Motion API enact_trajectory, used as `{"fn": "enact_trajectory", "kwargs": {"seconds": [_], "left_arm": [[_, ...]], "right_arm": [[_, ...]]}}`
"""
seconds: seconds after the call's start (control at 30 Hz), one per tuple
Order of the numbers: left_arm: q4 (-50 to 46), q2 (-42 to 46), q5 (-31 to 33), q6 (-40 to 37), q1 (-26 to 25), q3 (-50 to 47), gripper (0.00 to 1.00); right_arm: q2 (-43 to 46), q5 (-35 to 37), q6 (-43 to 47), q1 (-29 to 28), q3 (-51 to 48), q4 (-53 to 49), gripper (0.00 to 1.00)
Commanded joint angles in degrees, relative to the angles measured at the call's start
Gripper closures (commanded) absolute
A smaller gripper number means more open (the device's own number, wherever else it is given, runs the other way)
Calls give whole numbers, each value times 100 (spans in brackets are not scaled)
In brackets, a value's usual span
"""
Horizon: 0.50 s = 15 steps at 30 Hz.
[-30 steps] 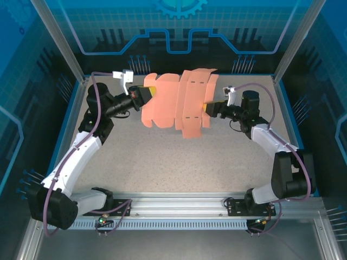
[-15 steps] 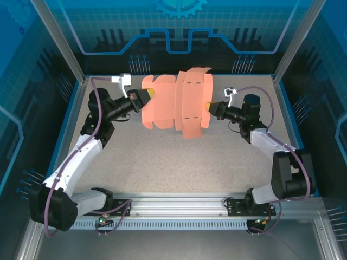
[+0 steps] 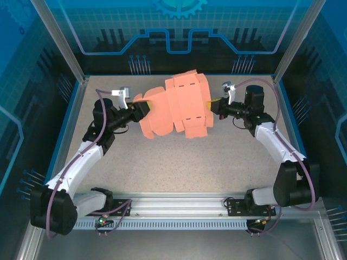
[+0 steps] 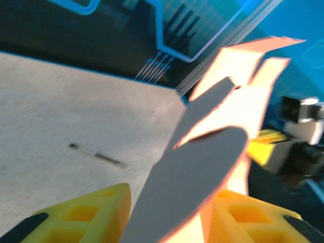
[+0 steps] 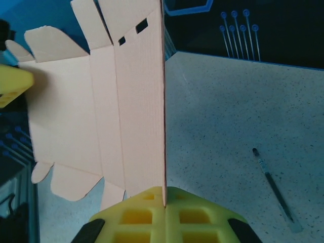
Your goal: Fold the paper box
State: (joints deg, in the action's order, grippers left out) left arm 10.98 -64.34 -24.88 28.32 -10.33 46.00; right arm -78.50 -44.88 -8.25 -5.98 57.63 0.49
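Note:
The paper box (image 3: 174,108) is a salmon-pink die-cut sheet with notched flaps, held up above the table between both arms. My right gripper (image 3: 213,104) is shut on the sheet's right edge; in the right wrist view the paper box (image 5: 126,111) stands edge-on out of the closed yellow fingers (image 5: 165,191). My left gripper (image 3: 142,105) is at the sheet's left edge. In the left wrist view its yellow fingers (image 4: 76,212) stand apart, and a rounded flap of the paper box (image 4: 202,162) passes between them.
A thin dark pen-like stick (image 5: 273,187) lies on the speckled table (image 3: 162,157); the same stick (image 4: 98,154) appears in the left wrist view. A metal rail (image 3: 173,203) runs along the near edge. Blue walls and frame posts (image 3: 59,49) enclose the table.
The sheet has turned and bent further, its right panels swinging up and leftward. The left gripper has dropped lower and moved a little toward me. The right gripper has risen slightly.

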Motion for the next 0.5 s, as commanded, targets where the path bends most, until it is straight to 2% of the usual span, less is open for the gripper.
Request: {"fn": "enact_trajectory", "kwargs": {"seconds": [0.0, 0.1, 0.27, 0.33, 0.47], "left_arm": [[-1114, 116, 544, -613, 110, 204, 51], [-1761, 322, 913, -852, 112, 402, 43], [-2322, 826, 1457, -1134, 111, 588, 29], [-2540, 944, 1352, -1291, 102, 746, 27], [-3200, 834, 660, -1732, 101, 1252, 27]], "right_arm": [[30, -231, 1354, -79, 413, -1665, 100], [-5, -172, 1844, -185, 685, -2310, 100], [-53, -124, 2322, -312, 1001, -3007, 100], [-50, -171, 2431, -352, 1069, -3168, 100], [-49, -95, 2549, -565, 1153, -3368, 100]]}}
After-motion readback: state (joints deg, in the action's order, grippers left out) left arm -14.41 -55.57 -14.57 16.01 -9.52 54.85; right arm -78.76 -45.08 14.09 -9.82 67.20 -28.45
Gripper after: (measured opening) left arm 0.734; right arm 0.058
